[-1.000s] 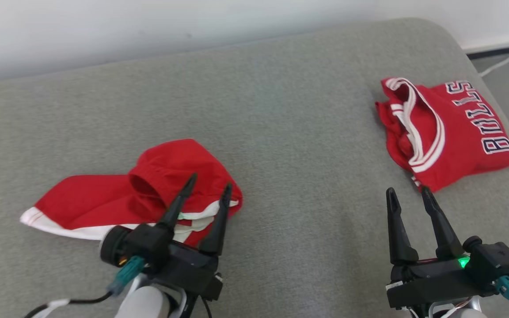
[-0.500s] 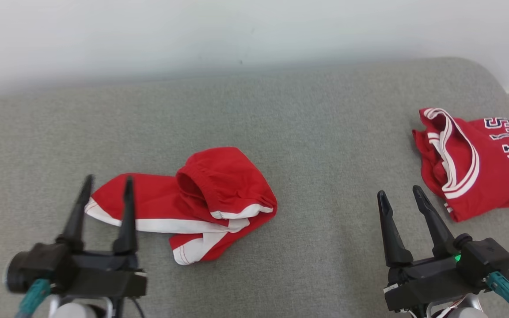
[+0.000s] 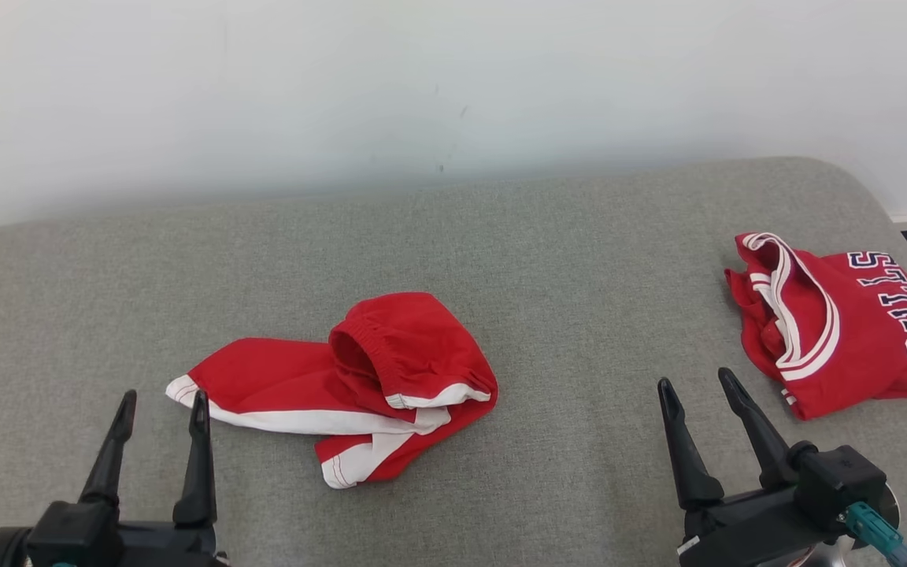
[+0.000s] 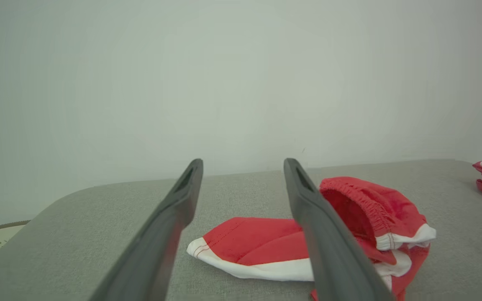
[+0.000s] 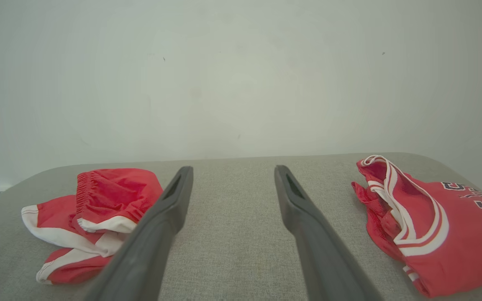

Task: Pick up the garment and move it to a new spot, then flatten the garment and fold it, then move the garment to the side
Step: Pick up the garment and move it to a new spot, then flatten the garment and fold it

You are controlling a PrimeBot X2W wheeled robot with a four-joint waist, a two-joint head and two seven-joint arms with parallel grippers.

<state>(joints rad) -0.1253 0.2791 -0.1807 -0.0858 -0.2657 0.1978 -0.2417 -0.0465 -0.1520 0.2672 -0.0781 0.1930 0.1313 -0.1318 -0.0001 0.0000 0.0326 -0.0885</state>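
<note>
Left gripper (image 3: 164, 396): released, empty, raised above the table, back from the red shorts (image 3: 359, 386).
Right gripper (image 3: 694, 378): released, empty, near the jersey (image 3: 839, 331).
Shorts: crumpled, mid-cushion (image 3: 540, 260).
Risk: pinching one layer only, so the bunching worsens; the right gripper could snag the jersey.

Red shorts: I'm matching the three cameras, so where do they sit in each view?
Head view: red shorts lower middle, slightly left.
Left wrist view: shorts lower middle to right.
Right wrist view: shorts lower left.
Shared landmark: the Bulls jersey, right of the shorts in every view.
</note>
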